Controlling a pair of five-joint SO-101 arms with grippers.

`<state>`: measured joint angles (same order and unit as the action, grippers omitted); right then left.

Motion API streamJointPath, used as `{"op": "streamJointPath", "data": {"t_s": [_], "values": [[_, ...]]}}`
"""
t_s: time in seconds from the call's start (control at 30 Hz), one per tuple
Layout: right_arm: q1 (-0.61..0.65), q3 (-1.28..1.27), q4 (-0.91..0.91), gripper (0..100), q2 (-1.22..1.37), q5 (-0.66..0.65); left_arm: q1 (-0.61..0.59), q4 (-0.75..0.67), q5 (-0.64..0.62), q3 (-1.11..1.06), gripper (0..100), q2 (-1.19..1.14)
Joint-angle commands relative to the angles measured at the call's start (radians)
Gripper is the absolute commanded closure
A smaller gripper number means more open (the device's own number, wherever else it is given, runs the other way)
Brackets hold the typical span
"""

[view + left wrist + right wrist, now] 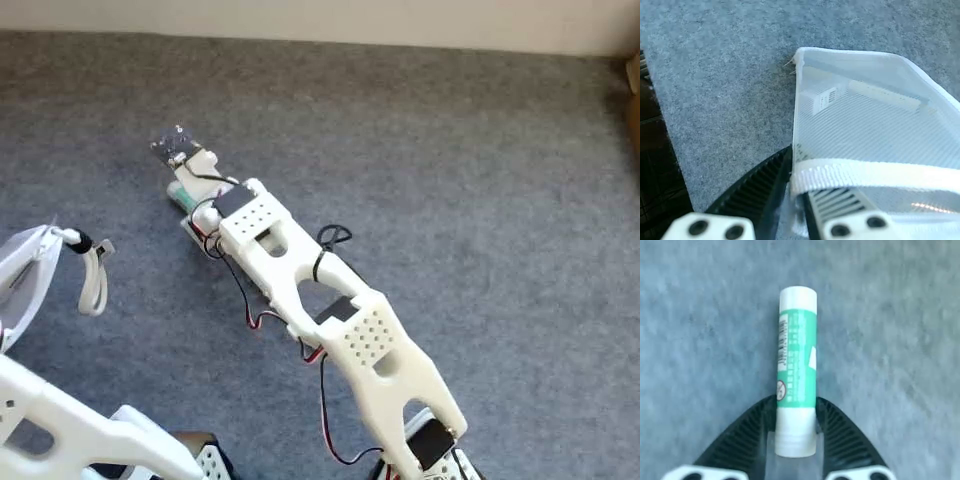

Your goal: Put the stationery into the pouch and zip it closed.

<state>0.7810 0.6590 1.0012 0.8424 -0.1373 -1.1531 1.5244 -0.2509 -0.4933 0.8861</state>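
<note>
Glue stick [796, 370], a white tube with a green label, is clamped near one end by the right gripper [795, 427]. It sits left of centre over grey felt-like carpet [480, 180]. White mesh pouch [865, 125] with a woven strap and boxy items inside, edge pinched by the left gripper [797, 200], near left. Pale wall [300, 15] at the far edge.

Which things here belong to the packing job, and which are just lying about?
Belong to the job:
- white mesh pouch, held in the left hand
- pale pieces inside it, too unclear to name
- green-and-white glue stick, gripped by the right hand

Just there:
- grey felt table cover
</note>
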Motion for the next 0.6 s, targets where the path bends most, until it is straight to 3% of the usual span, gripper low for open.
{"op": "streamJointPath", "data": {"t_s": [0.0, 0.57], "values": [[-0.024, 0.064, 0.176, 99.0, -0.151, -0.011, 0.047, -0.02, -0.012, 0.039, 99, -0.001], [-0.142, 0.062, 0.714, 99.0, -0.357, -0.012, 0.058, -0.014, -0.012, 0.038, 99, -0.001]]}}
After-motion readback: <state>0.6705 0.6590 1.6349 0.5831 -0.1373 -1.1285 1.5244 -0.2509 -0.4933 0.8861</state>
